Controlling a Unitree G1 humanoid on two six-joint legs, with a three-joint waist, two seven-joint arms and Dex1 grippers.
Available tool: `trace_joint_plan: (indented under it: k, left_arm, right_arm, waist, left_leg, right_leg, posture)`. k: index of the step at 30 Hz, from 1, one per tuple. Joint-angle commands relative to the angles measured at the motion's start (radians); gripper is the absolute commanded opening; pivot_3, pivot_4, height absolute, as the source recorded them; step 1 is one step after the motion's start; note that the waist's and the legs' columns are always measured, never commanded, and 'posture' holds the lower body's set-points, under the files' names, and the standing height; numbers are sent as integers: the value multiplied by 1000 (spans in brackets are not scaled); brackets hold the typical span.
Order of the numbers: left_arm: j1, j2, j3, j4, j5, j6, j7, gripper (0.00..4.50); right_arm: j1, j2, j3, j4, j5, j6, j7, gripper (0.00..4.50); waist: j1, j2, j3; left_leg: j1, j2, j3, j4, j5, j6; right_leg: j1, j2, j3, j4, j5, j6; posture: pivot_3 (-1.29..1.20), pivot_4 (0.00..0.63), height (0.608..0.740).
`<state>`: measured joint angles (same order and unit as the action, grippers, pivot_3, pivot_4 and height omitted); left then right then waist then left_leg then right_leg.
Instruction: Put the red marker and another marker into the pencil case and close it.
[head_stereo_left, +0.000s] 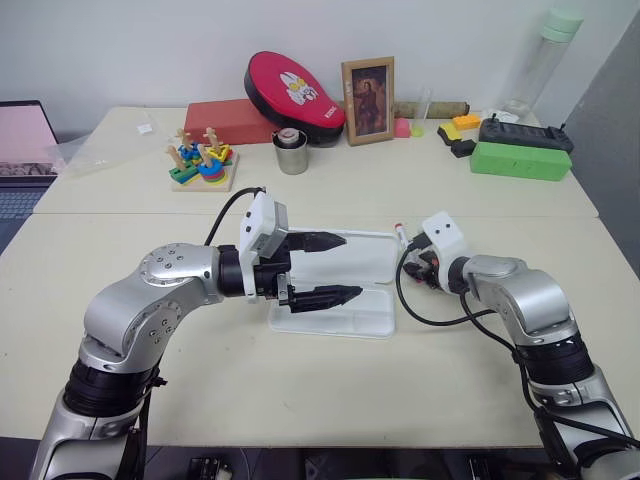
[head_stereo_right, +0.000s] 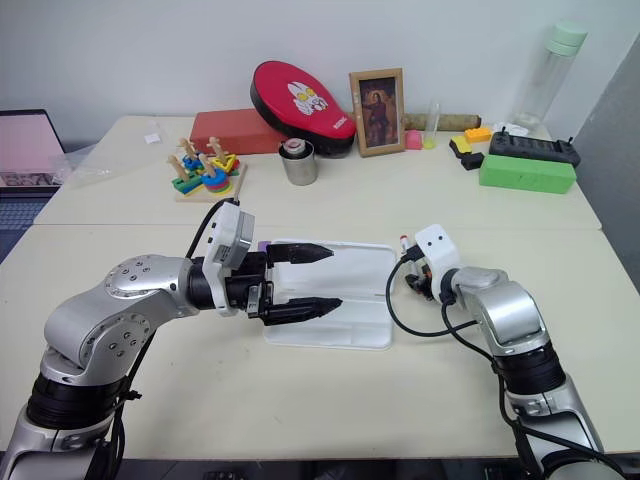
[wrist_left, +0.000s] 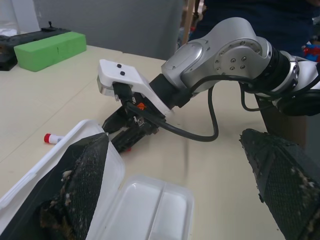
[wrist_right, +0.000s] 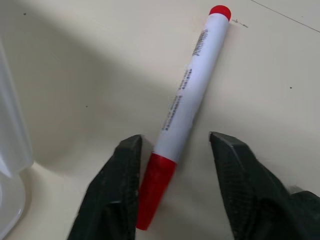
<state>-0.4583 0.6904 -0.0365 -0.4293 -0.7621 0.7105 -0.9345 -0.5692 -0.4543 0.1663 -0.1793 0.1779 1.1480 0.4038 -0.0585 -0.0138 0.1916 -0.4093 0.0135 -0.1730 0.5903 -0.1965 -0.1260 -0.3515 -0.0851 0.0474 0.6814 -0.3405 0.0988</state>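
The pencil case (head_stereo_left: 372, 318) lies open and flat in the middle of the table, both white halves facing up. My left gripper (head_stereo_left: 350, 266) hovers over it, open, with one finger above each half. A bit of purple (head_stereo_right: 262, 246), apparently the other marker, peeks out behind that gripper at the case's left end. The red marker (wrist_right: 185, 105) lies on the table just right of the case. My right gripper (wrist_right: 176, 140) is down over the marker's red-capped end. Its fingers stand on either side of the marker, one against the cap and the other a little apart.
At the back of the table stand a green box (head_stereo_left: 520, 160), a wooden stacking toy (head_stereo_left: 203, 165), a metal cup (head_stereo_left: 291, 152), a red pad (head_stereo_left: 295, 92) and a picture frame (head_stereo_left: 368, 100). A laptop (head_stereo_left: 25, 150) sits at the far left.
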Motion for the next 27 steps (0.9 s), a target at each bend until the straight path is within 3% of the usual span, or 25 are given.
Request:
trace_joint_plan:
  k: [1, 5, 11, 18, 24, 27]
  left_arm:
    - [4, -1, 27, -36, -7, -12, 5, 4500]
    - [4, -4, 27, -37, -7, -13, 11, 4500]
    - [-7, -16, 27, -27, 3, -20, 25, 4500]
    - [16, 6, 78, -44, -8, -6, 54, 4500]
    - [128, 72, 204, -106, -36, 21, 92, 4500]
    - [238, 97, 313, -157, -85, 58, 129, 4500]
  right_arm:
    - [-7, -4, -2, 10, -16, 1, -15, 1179]
    - [-6, -2, -6, 10, -14, 2, -17, 259]
    - [-16, -1, -27, 6, -8, -1, -17, 266]
    - [-110, -10, -173, -1, 34, -76, 0, 266]
    - [-138, -106, -215, -69, 160, -234, 238, 266]
    - [-114, -199, -162, -120, 207, -286, 408, 266]
  waist:
    - [0, 0, 0]
    - [0, 0, 0]
    - [0, 0, 0]
    - [-2, 0, 0]
    - [-5, 0, 0]
    - [-6, 1, 0]
  left_leg:
    - [0, 0, 0, 0, 0, 0]
    - [0, 0, 0, 0, 0, 0]
    - [0, 0, 0, 0, 0, 0]
    - [0, 0, 0, 0, 0, 0]
    - [-1, 0, 0, -2, 0, 0]
    - [-1, 0, 0, -1, 0, 1]
  right_leg:
    - [0, 0, 0, 0, 0, 0]
    - [0, 0, 0, 0, 0, 0]
    - [0, 0, 0, 0, 0, 0]
    - [-1, 0, 0, 0, 0, 0]
    - [-1, 0, 0, -2, 0, 0]
    - [-1, 0, 0, -1, 0, 0]
  posture:
    - [0, 150, 740]
    - [0, 150, 740]
    - [0, 150, 740]
    - [0, 150, 740]
    - [0, 150, 740]
    - [0, 150, 740]
